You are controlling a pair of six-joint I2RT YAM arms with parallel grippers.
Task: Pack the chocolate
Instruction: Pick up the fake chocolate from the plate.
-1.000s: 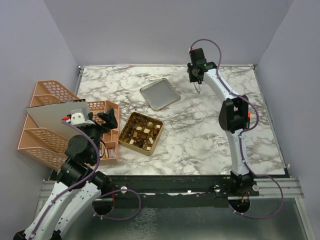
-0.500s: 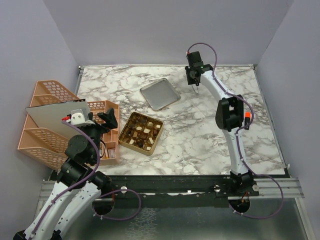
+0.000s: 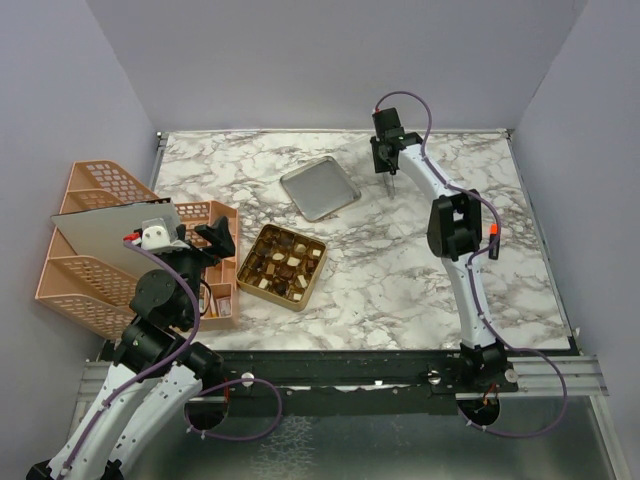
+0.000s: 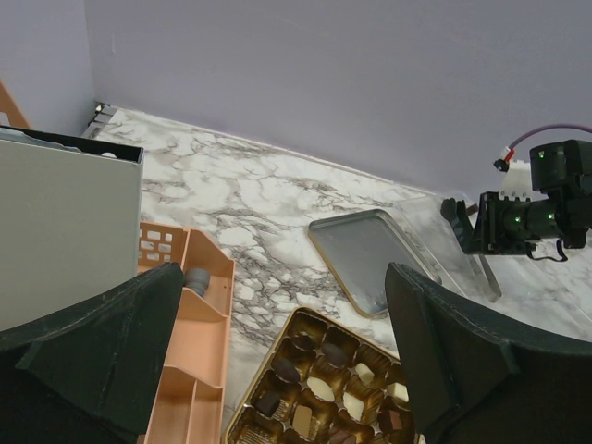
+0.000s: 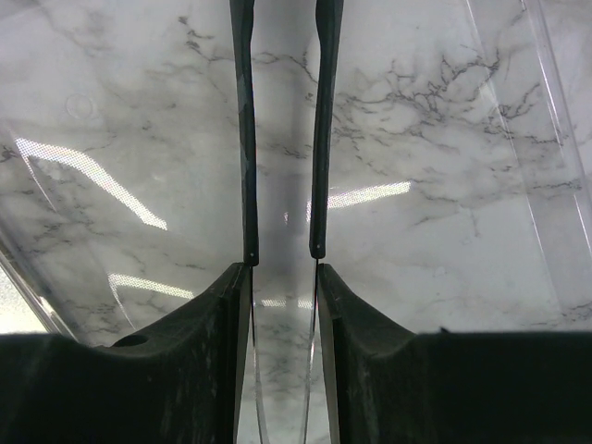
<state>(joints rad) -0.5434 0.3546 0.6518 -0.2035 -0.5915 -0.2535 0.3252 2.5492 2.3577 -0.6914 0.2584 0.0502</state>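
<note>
Marble table (image 3: 400, 270), overhead view.

- Chocolate (image 3: 283, 264): dark, light brown and cream-white pieces, all sitting in the compartments of a golden square tray (image 3: 253, 254), left of centre. No pieces lie loose on the marble.
- A shallow square metal lid (image 3: 320, 188) lies hollow side up, above and right of the tray, apart from it.
- A clear plastic cover (image 5: 444, 139) lies flat on the marble just right of the metal lid. It is hard to see from overhead and plain in the wrist views.
- Right gripper (image 3: 389, 182): the arm reaches to the upper centre of the frame and points down at the clear cover. In its own camera the fingertips (image 5: 317, 254) meet their reflection, so they touch the plastic. The jaws are parted by a narrow gap with nothing between them; marble shows through.
- Left gripper (image 3: 214, 238): at lower left, raised over the peach desk organiser (image 3: 222, 290), just left of the tray. Its jaws are spread wide and hold nothing.
- A grey panel (image 3: 105, 228) stands in the peach file racks (image 3: 85, 275) at far left.
</note>
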